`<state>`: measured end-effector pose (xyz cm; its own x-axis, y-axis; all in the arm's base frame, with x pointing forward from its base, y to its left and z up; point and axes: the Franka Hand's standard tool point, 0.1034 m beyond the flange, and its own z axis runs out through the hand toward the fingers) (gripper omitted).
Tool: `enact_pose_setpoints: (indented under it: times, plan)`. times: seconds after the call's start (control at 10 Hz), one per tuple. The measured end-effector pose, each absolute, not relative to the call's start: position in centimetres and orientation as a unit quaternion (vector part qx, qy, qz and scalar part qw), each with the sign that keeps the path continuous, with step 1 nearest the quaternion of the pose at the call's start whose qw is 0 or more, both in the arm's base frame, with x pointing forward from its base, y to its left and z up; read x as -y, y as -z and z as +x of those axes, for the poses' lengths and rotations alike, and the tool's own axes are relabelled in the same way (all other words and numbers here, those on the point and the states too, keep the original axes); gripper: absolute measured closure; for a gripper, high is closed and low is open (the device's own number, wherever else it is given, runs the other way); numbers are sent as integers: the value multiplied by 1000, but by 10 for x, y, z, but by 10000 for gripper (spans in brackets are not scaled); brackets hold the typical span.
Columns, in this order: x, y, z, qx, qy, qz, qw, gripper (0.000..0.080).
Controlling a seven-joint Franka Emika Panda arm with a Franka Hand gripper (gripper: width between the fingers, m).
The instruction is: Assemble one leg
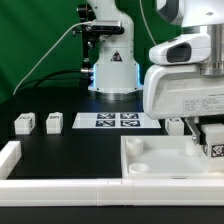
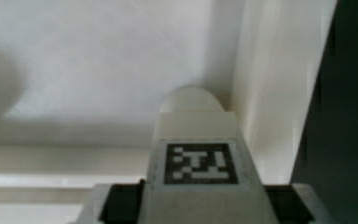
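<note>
Over the white tray piece [image 1: 150,160], gripper [image 2: 201,195] clamps a tagged leg [image 2: 201,150] between its fingers, above the tray floor beside a wall. Three spare legs [image 1: 38,123] sit on the table; marker board [image 1: 115,121] behind.

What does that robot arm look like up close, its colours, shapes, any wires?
The arm is glossy white with rounded shells, black bands at its joints and a blue-lit base ring. A thin cable arcs away from it. The hand hangs from a boxy white housing.
</note>
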<state>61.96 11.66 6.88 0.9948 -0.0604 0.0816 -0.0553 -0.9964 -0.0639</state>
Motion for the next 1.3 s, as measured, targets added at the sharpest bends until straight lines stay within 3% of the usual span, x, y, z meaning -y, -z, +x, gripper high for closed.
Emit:
enact_pose_setpoints:
  times: [0.9,1.1,1.2,1.3]
  plan:
    - [-123,-68,618,-569,4,-820,66,506]
    - [-124,-68,617,-611,-2,-788,69,506]
    - [-125,-68,617,-613,-3,-787,70,430]
    - [-126,-68,617,-606,-3,-792,70,430]
